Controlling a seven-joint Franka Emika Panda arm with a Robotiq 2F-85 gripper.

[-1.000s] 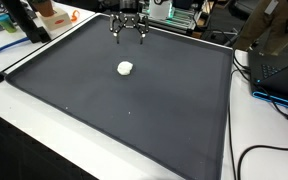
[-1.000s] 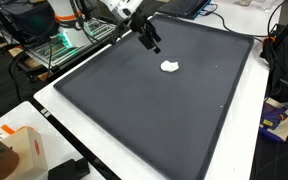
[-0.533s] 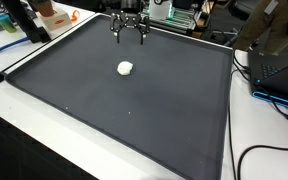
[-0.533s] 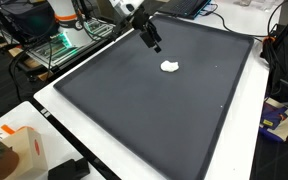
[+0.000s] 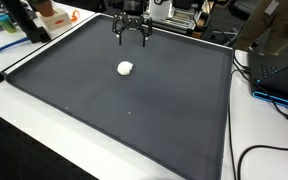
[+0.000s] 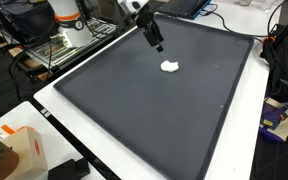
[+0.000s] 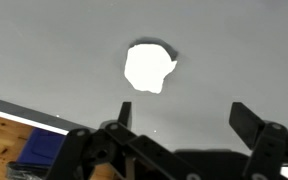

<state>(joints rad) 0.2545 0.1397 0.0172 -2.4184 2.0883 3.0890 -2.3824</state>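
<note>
A small white crumpled lump [image 5: 125, 68] lies on the dark grey mat [image 5: 134, 110]. It also shows in an exterior view [image 6: 169, 67] and in the wrist view [image 7: 149, 68]. My gripper [image 5: 132, 39] hangs open and empty above the far edge of the mat, well apart from the lump. It shows in an exterior view [image 6: 157, 44] and in the wrist view [image 7: 179, 117], where its two fingers stand wide apart with nothing between them.
The mat [image 6: 154, 100] covers most of a white table. An orange object [image 5: 52, 15] and blue items sit at one far corner. A cardboard box [image 5: 274, 40] and cables [image 5: 274, 95] lie beside the mat. A metal rack [image 6: 59, 45] stands off the table.
My gripper has shifted slightly along the far edge of the mat. The white lump has not moved.
</note>
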